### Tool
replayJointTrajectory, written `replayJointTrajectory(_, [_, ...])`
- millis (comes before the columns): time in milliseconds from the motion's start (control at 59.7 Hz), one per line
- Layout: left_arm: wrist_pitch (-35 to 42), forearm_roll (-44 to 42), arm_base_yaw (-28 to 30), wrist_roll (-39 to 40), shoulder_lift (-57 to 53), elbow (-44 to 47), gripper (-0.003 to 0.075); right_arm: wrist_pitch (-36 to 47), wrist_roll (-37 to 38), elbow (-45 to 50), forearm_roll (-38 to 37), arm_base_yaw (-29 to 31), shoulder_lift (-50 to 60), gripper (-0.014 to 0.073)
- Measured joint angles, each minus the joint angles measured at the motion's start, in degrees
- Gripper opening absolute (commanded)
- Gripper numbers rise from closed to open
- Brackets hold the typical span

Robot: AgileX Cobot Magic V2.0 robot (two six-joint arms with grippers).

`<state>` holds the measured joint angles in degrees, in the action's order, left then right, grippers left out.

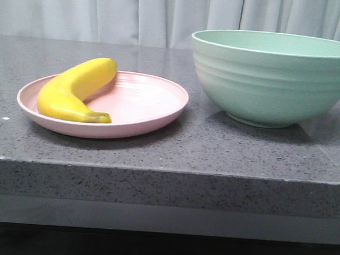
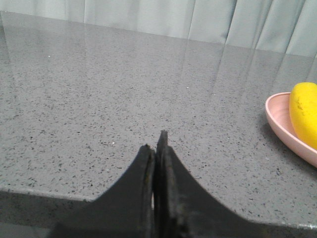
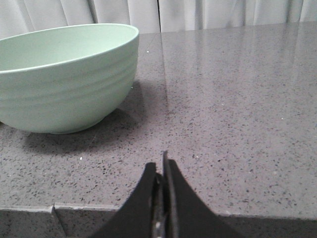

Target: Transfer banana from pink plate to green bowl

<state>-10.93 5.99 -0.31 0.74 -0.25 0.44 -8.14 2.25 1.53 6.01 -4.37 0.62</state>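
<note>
A yellow banana (image 1: 73, 90) lies on the left half of the pink plate (image 1: 148, 105), its dark stem tip toward the front. To the right of the plate stands the mint-green bowl (image 1: 273, 76), empty as far as its inside shows. The left wrist view has my left gripper (image 2: 155, 144) shut and empty near the table's front edge, the plate (image 2: 280, 116) and banana (image 2: 304, 111) off to its side and well apart. My right gripper (image 3: 161, 163) is shut too, holding nothing, low at the front edge beside the bowl (image 3: 64, 79). Neither gripper shows in the front view.
The grey speckled stone table (image 1: 215, 148) ends in a front edge (image 1: 167, 171) close to the camera. A pale curtain (image 1: 108, 9) hangs behind the table.
</note>
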Motion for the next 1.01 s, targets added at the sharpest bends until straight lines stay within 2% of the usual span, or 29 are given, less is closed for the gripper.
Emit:
replayJointTrajectory(168, [2.14,0.00,0.00,0.00,0.00,-0.75,-0.0020,2.28,0.00,0.00,0.00,0.00,0.00,-0.0064])
replayJointTrajectory(268, [1.13,-1.41,0.00,0.00,0.00,-4.23,-0.0020,2.43,0.00,-0.84,0.00,0.00,0.00,-0.0064])
replayJointTrajectory(419, [0.50,-4.68,0.00,0.00,2.25,-12.37,-0.0020,-3.01,0.00,-9.68,0.00,0.00,-0.16,-0.0064])
replayJointTrajectory(620, [-0.94,-5.22,0.00,0.00,14.26,-21.12,-0.0020,-12.17,0.00,-22.93,0.00,0.00,-8.80,-0.0064])
replayJointTrajectory(804, [-0.85,-5.22,0.00,0.00,20.71,-23.37,-0.0019,-14.03,0.00,-26.31,-0.38,0.00,-15.19,-0.0050])
replayJointTrajectory(888, [-0.74,-5.22,0.00,0.00,21.09,-23.37,0.0020,-14.71,0.00,-26.31,-0.38,0.00,-15.84,0.0040])
replayJointTrajectory(955, [-0.74,-5.22,0.00,0.00,21.09,-23.37,0.0136,-14.71,0.00,-26.35,-0.38,0.00,-15.89,0.0185])
replayJointTrajectory(1005, [-0.74,-5.22,0.00,0.00,21.09,-23.37,0.0260,-14.82,0.00,-26.35,-0.38,0.00,-15.89,0.0326])
